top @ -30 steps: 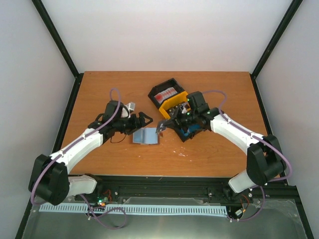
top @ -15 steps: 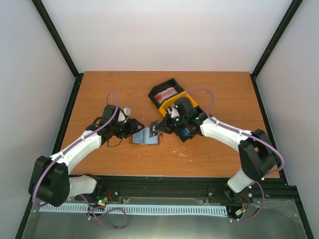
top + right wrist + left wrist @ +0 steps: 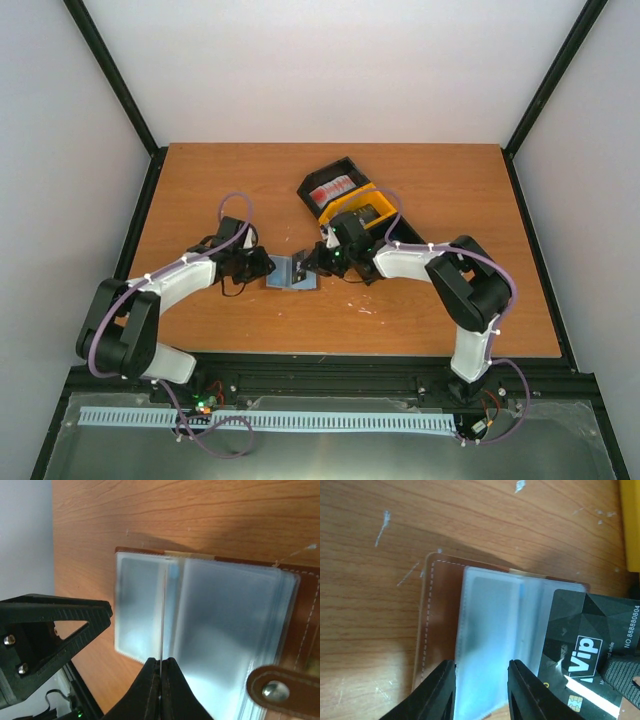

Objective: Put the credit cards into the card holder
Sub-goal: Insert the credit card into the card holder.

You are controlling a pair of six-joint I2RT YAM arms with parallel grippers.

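The brown card holder [image 3: 287,274] lies open on the table, its clear sleeves [image 3: 490,610] facing up. My left gripper [image 3: 481,680] is open, its jaws a narrow gap apart, low over the holder's left sleeve leaf. A black VIP credit card [image 3: 590,640] is held by my right gripper [image 3: 161,662], which is shut on it. In the right wrist view the card [image 3: 163,615] shows edge-on, standing over the fold between the sleeves [image 3: 230,625]. In the top view both grippers, left [image 3: 270,268] and right [image 3: 312,262], meet at the holder.
A black bin [image 3: 312,178] with red-and-white cards [image 3: 333,188] and a yellow bin [image 3: 350,203] sit just behind the right arm. The holder's snap tab [image 3: 277,690] sticks out on its right side. The left finger [image 3: 55,620] is close to the sleeves' left edge.
The left jaws have narrowed from wide open and settled over the holder's left side. The right arm has carried the black card leftward from the bins to over the open holder.
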